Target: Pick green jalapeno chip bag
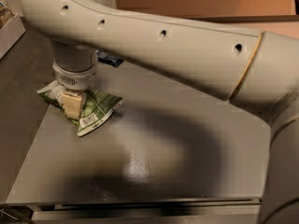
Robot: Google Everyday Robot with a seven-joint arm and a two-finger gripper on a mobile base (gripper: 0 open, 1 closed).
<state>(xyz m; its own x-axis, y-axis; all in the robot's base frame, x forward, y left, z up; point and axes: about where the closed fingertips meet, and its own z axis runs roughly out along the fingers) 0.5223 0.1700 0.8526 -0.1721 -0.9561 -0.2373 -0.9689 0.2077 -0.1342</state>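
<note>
The claw (72, 104) is down on the green jalapeno chip bag (99, 107), which lies crumpled and flat near the left edge of the grey surface (187, 162), with a white label panel turned toward the camera. The claw's cream end presses into the bag's left half, and the wrist above hides the rest (so whether the claw is wide, narrow or already clamped on the foil, I cannot tell). The big white arm (163, 50) stretches in from the right across the whole scene. A small dark blue packet (108, 58) peeks out behind the wrist, apart from the bag and no part of this job.

By my reading, the step in hand is the grasp itself: the reach looks finished, and the bag rests on the surface, not yet lifted. The next move calls for a firm pinch on a fold of the foil, then a straight, slow rise. The slick, crinkled bag could slip free if only a thin edge is caught.
</note>
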